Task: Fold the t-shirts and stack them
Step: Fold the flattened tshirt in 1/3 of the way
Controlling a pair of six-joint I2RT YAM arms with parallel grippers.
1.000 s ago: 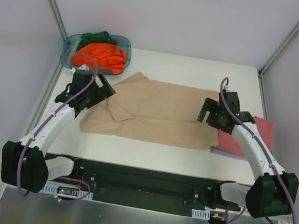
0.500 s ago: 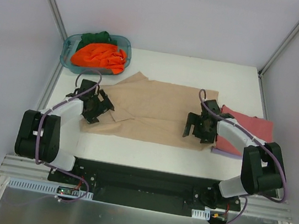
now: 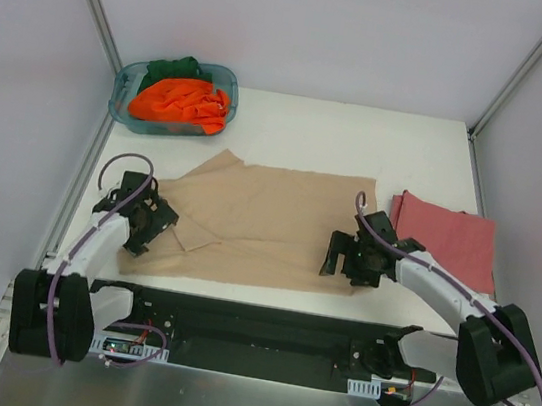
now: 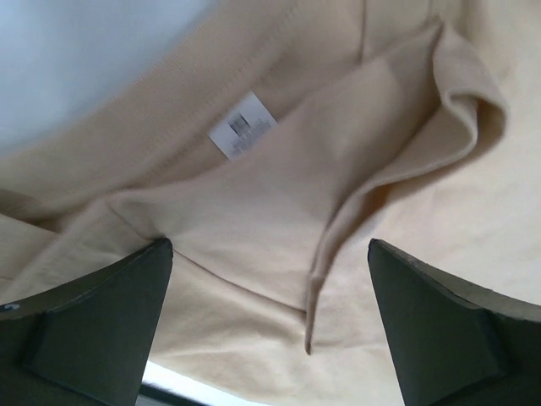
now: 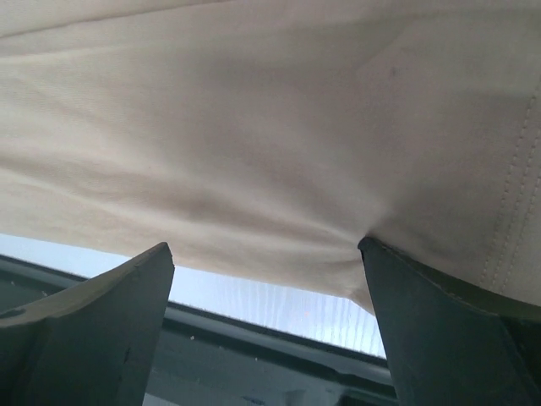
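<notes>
Tan shirt [image 3: 270, 213] and red shirt [image 3: 447, 243]: one each.

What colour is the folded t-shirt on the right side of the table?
The folded t-shirt is dusty red, seen best in the top external view.

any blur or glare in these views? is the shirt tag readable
Top external: even light, no glare. Left wrist: tan t-shirt sharp, its white tag too blurred to read, top-left corner washed out. Right wrist: that shirt looks soft, close up.
</notes>
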